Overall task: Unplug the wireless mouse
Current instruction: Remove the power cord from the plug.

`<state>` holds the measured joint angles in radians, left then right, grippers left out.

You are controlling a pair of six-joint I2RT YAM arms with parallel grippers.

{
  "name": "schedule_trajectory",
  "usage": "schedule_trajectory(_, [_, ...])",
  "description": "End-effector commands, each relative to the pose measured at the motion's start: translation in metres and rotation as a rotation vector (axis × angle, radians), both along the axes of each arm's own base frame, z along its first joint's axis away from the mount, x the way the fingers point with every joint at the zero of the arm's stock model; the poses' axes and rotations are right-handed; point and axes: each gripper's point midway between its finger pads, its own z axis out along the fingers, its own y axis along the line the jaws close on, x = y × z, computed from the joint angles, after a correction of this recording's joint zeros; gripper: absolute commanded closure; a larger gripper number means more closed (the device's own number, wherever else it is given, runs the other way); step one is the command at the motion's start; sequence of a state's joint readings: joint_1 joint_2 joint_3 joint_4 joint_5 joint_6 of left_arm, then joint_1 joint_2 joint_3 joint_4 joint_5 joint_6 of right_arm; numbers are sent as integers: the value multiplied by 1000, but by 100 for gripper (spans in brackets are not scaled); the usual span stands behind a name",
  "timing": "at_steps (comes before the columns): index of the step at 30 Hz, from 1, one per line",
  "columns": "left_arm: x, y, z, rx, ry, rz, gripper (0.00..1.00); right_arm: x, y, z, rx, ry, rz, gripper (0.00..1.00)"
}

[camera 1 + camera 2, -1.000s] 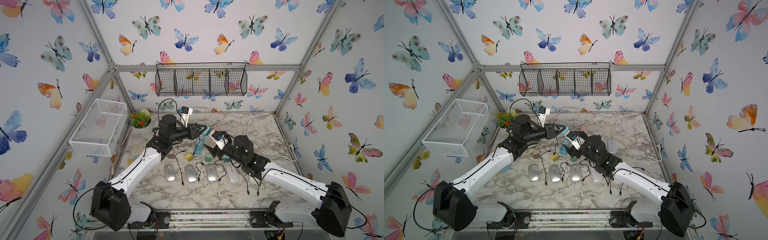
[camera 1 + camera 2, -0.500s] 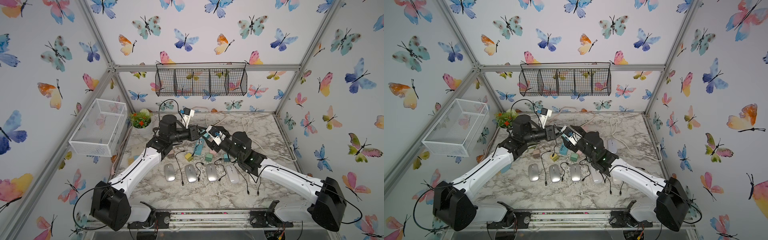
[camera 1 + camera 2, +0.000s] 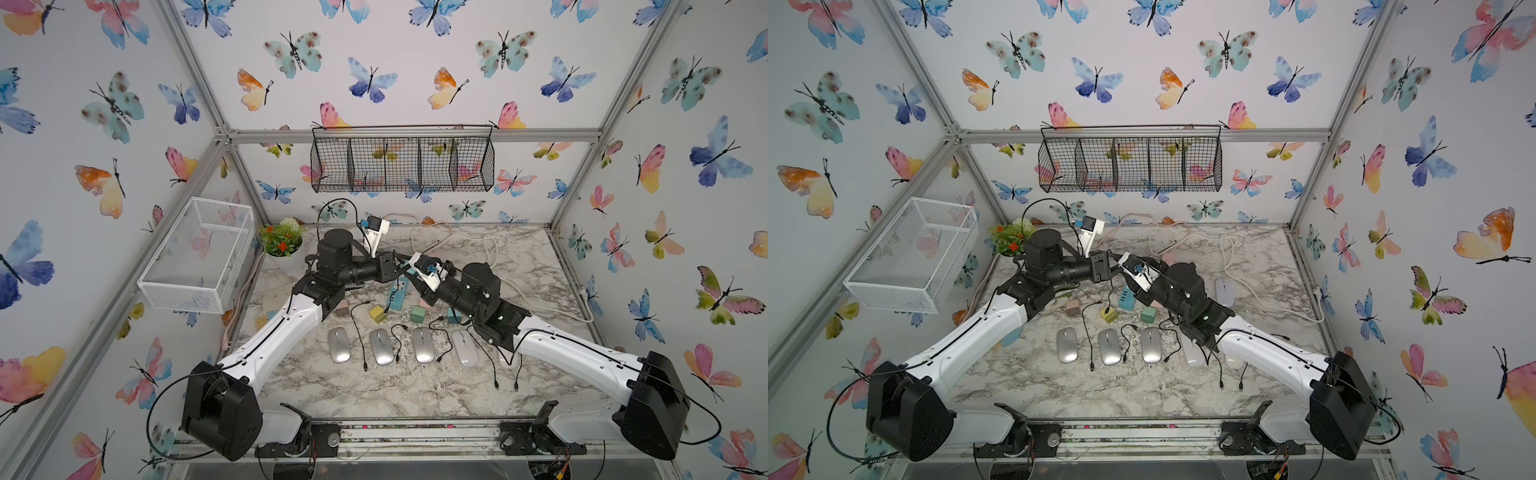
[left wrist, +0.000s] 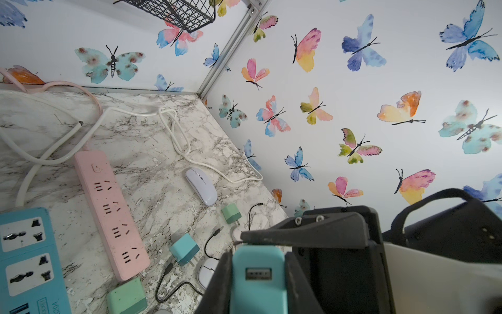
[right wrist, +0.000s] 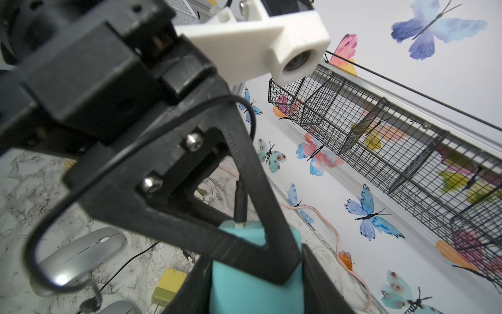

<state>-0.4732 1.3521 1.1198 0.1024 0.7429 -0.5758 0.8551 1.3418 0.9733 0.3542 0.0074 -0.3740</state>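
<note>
The left gripper is clamped on a teal USB charger, holding it above the marble tabletop. The right gripper has its jaws either side of the same charger; whether they press it I cannot tell. A black cable is plugged into the charger beside the left finger and loops down near a silver wireless mouse lying below both grippers

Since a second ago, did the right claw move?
Yes. The right claw slid farther back from the silver mice, closer to the left claw.
</note>
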Motion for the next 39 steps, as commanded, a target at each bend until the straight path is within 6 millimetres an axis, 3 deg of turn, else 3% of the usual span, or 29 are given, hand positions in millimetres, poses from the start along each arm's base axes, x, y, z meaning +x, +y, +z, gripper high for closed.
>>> schedule_trajectory(1, [-3, -2, 10, -15, -28, -23, 100, 2, 0, 14, 33, -20, -10, 70])
schedule_trajectory(3, [-3, -1, 11, -14, -34, -25, 96, 2, -3, 15, 41, -19, -24, 76])
schedule_trajectory(8, [-2, 9, 17, 0, -79, 45, 61, 2, -12, 14, 50, -23, -57, 87])
schedule_trajectory(11, [-2, 19, 23, -8, -113, 97, 56, -1, -13, 13, 51, -11, -50, 89])
schedule_trajectory(17, [-3, 27, 30, -35, -145, 128, 61, -3, -14, 13, 64, -2, -45, 90])
schedule_trajectory(29, [-6, 14, 21, -44, -101, 37, 65, -6, -12, 19, 79, 4, -22, 92])
schedule_trajectory(39, [-6, 13, 19, -41, -91, 29, 94, -6, -11, 17, 81, 17, -22, 94])
